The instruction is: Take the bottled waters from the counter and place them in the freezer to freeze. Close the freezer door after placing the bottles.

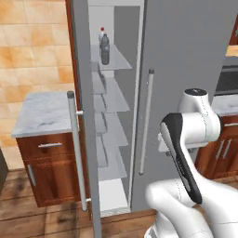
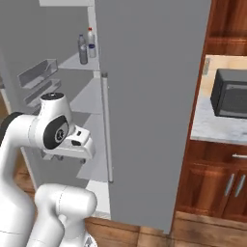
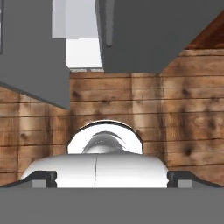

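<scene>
Two bottled waters stand on an upper shelf inside the open freezer point(image 1: 114, 116): a greyish one point(image 1: 105, 49) point(image 2: 83, 49) in front and a whiter one with a red cap point(image 1: 102, 33) point(image 2: 91, 43) behind it. The freezer door point(image 1: 85, 121) is swung wide open, edge-on to the left base camera, and its inner bins point(image 2: 37, 72) face the arm. My gripper point(image 2: 65, 155) point(image 3: 112, 179) hangs low in front of the freezer, pointing down at the wooden floor. It is open, its tips far apart with nothing between them. The counter point(image 1: 42, 111) lies left of the door.
The plain grey twin door point(image 2: 149, 96) is shut, with its bar handle point(image 1: 147, 121) beside the opening. A dark toaster oven point(image 2: 231, 94) sits on the right-hand counter. Reddish-brown cabinets point(image 1: 51, 167) stand under both counters. My folded arm fills the space before the freezer.
</scene>
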Available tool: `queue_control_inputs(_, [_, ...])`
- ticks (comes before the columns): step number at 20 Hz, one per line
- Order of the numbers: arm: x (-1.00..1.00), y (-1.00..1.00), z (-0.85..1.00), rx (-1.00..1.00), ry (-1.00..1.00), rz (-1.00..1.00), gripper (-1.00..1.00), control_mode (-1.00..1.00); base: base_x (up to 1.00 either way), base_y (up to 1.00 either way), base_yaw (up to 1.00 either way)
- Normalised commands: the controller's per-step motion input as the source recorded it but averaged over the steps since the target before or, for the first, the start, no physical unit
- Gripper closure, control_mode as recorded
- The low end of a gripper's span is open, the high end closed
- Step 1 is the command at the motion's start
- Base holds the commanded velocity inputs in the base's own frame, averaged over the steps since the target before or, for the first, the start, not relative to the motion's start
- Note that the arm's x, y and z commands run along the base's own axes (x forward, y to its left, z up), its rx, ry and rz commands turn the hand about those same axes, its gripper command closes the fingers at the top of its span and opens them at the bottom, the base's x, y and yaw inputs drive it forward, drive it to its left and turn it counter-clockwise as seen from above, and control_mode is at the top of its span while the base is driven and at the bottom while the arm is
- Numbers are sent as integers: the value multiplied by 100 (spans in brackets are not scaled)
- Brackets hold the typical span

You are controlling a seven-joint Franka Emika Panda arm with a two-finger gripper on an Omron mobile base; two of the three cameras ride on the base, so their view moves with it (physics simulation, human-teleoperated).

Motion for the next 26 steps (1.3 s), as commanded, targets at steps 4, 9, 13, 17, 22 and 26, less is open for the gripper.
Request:
queue_control_inputs(4, [0, 0, 0, 0, 0, 0, -100, 100, -8, 74, -22])
queue_control_inputs(9, [0, 0, 0, 0, 0, 0, -100, 100, -33, 56, -10])
queue_control_inputs(13, [0, 0, 0, 0, 0, 0, -100, 100, -40, 51, -2])
queue_control_inputs(17, [0, 0, 0, 0, 0, 0, -100, 100, -39, 50, 0])
queue_control_inputs(22, [0, 0, 0, 0, 0, 0, -100, 100, -14, 34, 3])
queue_control_inputs(26, [0, 0, 0, 0, 0, 0, -100, 100, 1, 25, 11])
